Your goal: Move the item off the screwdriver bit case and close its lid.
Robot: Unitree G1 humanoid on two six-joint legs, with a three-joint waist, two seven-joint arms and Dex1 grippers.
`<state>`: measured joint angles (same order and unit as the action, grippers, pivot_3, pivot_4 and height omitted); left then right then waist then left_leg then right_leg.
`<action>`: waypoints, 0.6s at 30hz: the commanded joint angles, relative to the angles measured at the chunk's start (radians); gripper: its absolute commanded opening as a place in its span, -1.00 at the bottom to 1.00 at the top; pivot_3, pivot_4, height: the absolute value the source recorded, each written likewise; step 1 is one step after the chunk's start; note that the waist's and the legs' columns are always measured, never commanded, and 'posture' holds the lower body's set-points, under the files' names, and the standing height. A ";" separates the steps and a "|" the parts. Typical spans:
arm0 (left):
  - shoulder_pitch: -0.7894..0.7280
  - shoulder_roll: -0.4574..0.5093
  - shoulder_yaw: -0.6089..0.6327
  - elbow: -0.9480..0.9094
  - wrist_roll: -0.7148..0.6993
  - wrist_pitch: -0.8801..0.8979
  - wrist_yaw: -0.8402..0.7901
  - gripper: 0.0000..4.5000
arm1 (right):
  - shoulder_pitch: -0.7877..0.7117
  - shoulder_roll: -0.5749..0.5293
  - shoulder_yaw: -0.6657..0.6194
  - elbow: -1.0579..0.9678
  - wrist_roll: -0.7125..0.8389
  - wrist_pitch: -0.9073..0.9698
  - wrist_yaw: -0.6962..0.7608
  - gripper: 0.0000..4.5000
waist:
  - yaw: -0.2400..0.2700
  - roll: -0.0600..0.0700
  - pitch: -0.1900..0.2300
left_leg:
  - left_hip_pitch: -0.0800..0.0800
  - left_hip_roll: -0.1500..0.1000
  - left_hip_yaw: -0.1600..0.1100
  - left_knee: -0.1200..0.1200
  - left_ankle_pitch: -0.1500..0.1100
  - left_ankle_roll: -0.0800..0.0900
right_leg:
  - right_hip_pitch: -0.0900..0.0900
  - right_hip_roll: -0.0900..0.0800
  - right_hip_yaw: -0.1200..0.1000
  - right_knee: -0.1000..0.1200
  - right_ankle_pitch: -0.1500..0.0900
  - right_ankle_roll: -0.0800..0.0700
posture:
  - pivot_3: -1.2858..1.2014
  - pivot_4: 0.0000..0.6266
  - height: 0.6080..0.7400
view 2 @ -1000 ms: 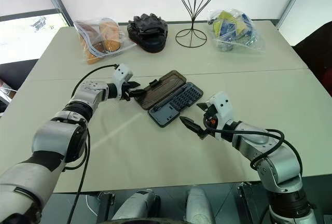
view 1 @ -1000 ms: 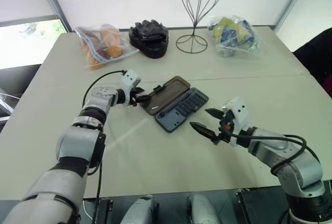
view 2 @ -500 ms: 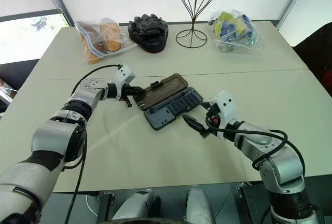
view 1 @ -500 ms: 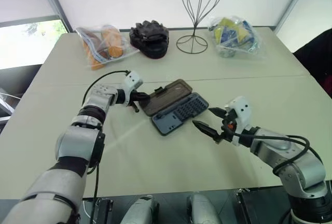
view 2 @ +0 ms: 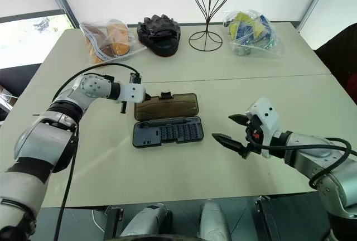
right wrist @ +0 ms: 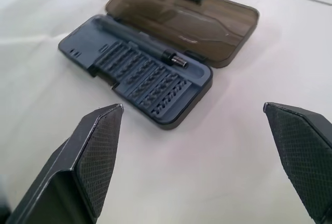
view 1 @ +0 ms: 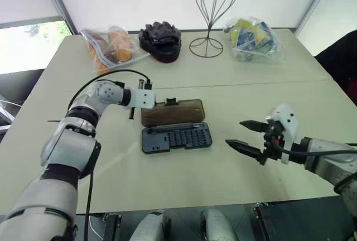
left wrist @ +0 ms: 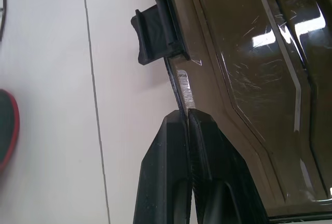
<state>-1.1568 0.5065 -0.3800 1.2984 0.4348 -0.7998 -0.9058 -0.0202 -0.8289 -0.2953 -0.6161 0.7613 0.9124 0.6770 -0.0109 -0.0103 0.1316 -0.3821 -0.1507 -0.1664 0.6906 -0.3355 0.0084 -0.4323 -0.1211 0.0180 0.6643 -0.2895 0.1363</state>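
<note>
1. While the dark grey plastic screwdriver bit case (view 1: pixel 175 139) lies open near the middle of the pale table (view 1: pixel 184 191), its translucent brown lid (view 1: pixel 173 112) lies folded flat on the far side. The head camera finds the left gripper (view 1: pixel 148 102) at the lid's left end. The right gripper (view 1: pixel 234 132) hovers over the table to the case's right, well apart from it, its fingers spread wide. Along the table's far edge sit a clear bag of orange items (view 1: pixel 109 48), a black glove-like heap (view 1: pixel 160 41), a wire stand (view 1: pixel 209 6) and a second clear bag of yellow and blue items (view 1: pixel 249 37).
2. Seen from the left wrist, the two black fingers (left wrist: pixel 171 172) are clenched together on the lid's thin rim, just beside the black latch tab (left wrist: pixel 155 32). The lid's scratched surface reflects the room lights.
3. Seen from the right wrist, two textured black fingers (right wrist: pixel 96 151) stand far apart, grasping nothing, with the open case between and beyond them. Rows of bits fill the tray, and a dark driver handle (right wrist: pixel 140 40) lies in the slot on the side next to the lid.
</note>
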 commanded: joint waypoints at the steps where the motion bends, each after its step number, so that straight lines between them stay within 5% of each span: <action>1: 0.002 -0.008 -0.036 0.006 0.044 -0.071 0.020 -0.99 | 0.003 -0.015 -0.030 -0.025 0.012 -0.009 0.002 1.00 | 0.001 0.000 0.000 | 0.000 0.000 0.000 0.000 0.000 0.000 | 0.000 0.000 0.000 0.000 0.000 0.000 | 0.03 -0.52 1.00; 15: 0.012 -0.043 0.018 0.017 -0.020 -0.004 -0.088 -0.99 | -0.017 0.008 0.024 -0.005 -0.019 -0.030 -0.028 1.00 | 0.003 0.000 0.000 | -0.003 0.000 -0.001 0.005 -0.001 0.001 | 0.000 0.000 -0.001 0.001 0.000 0.000 | 0.03 -0.52 1.00; 18: 0.013 -0.038 0.028 0.017 -0.030 0.018 -0.100 -0.57 | -0.021 0.015 0.034 0.004 -0.029 -0.039 -0.031 1.00 | 0.001 0.000 0.000 | -0.003 0.000 -0.001 0.005 -0.001 0.001 | 0.000 0.000 -0.001 0.001 0.000 0.000 | 0.03 -0.52 1.00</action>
<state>-1.1455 0.4662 -0.3605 1.3152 0.4068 -0.7906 -0.9935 -0.0274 -0.8187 -0.2520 -0.6035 0.7354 0.8977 0.6508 -0.0097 -0.0104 0.1315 -0.3858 -0.1511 -0.1672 0.6962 -0.3360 0.0093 -0.4324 -0.1211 0.0170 0.6653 -0.2894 0.1366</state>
